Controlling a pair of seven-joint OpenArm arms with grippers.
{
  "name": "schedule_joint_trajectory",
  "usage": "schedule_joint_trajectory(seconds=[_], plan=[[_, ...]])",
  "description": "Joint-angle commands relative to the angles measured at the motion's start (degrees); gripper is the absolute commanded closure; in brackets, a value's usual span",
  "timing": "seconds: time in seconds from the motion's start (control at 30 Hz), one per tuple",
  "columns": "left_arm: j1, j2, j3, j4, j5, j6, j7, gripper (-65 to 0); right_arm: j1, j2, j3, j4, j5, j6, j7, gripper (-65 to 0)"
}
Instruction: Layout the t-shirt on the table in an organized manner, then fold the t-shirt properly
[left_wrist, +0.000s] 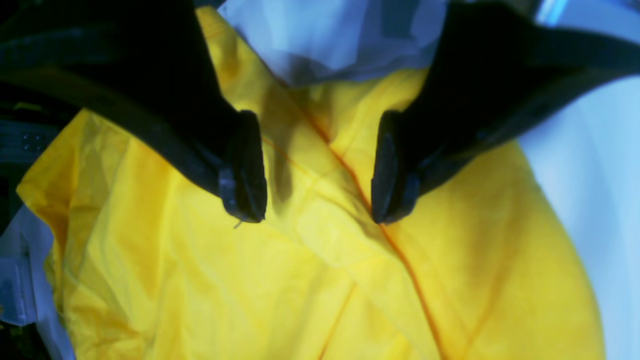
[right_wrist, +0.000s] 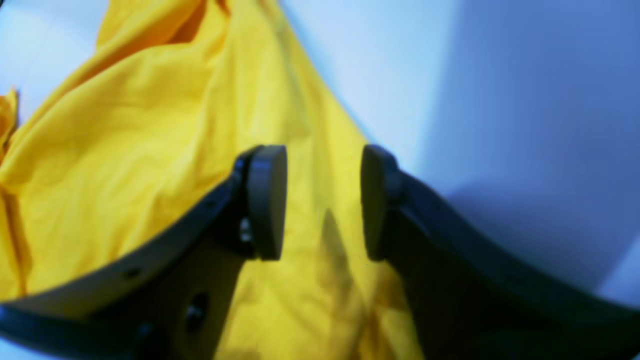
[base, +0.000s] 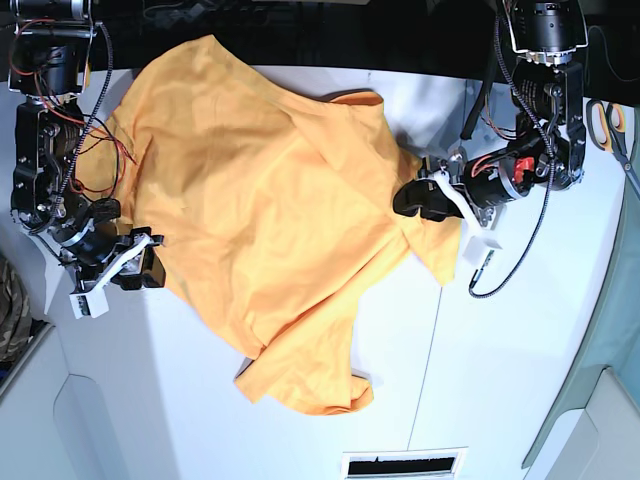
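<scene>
Cloth fills most of the left wrist view: the t-shirt (left_wrist: 310, 280), bright yellow here, lies wrinkled under the left gripper (left_wrist: 317, 200). Its two dark fingers (left_wrist: 245, 170) stand spread apart, with nothing between them, above a long orange seam that runs slantwise down the shirt. White table (left_wrist: 595, 180) shows at the right edge and at the top.

In the right wrist view the right gripper (right_wrist: 322, 202) is also spread wide, its flat pads (right_wrist: 267, 200) facing each other across a gap with only shirt behind it. The t-shirt (right_wrist: 130, 150) bunches up in folds on the left side and narrows to a strip under the fingers. The table (right_wrist: 500, 100) fills the right half, bluish and blurred.

The base view looks down on the whole scene. The t-shirt (base: 270, 210) lies spread but crumpled across the middle of the table (base: 500, 380), one corner reaching the far left edge, another pointing toward the near side. The left gripper (base: 410, 197), on this view's right, sits over the shirt's edge on that side. The right gripper (base: 150, 262), on this view's left, is at the shirt's opposite edge. A thin dark seam line (base: 430, 350) crosses the tabletop. Scissors (base: 610, 125) with orange handles lie at the far right, well apart from the shirt. A bit of camouflage cloth (base: 12, 310) shows at the left border.
</scene>
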Motion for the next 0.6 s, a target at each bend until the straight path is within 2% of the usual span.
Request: schedule_joint_trajectory(seconds=[0.0,0.07,0.13,0.23,0.33,0.43,0.47,0.57], plan=[[-0.7,-0.2,-0.2,1.1,-1.1,0.0,-1.0,-36.7,1.4,0.8,0.3,0.5,0.0,-0.9,2.2,-24.5],[-0.5,-0.2,-0.2,1.1,-1.1,0.0,-1.0,-36.7,1.6,0.8,0.3,-0.2,-2.1,-2.4,2.7,-24.9],[0.0,-0.2,0.0,1.1,-1.2,0.0,-1.0,-34.5,1.9,0.8,0.3,-0.9,-3.7,-3.4,2.7,-29.3],[0.8,-0.2,1.4,1.1,-0.9,0.0,-1.3,-24.1,2.2,0.9,0.3,-2.1,-5.8,-4.0,2.8,-35.2],[1.1,-0.2,4.4,1.1,0.0,0.0,-1.6,-16.2,2.2,1.5,0.3,-3.6,-6.1,-6.9,3.1,-35.2],[1.1,-0.2,8.5,1.1,3.9,0.0,-3.6,-2.2,2.2,2.5,0.4,-5.2,-6.2,-10.0,4.0,-35.2],[1.1,-0.2,9.6,1.1,5.4,0.0,-4.6,0.0,2.2,2.9,0.4,-5.7,-6.2,-10.1,3.9,-35.2],[1.0,-0.2,10.9,1.1,7.6,0.0,-6.0,0.0,2.2,3.9,0.4,-7.3,-6.3,-10.1,3.9,-35.1]])
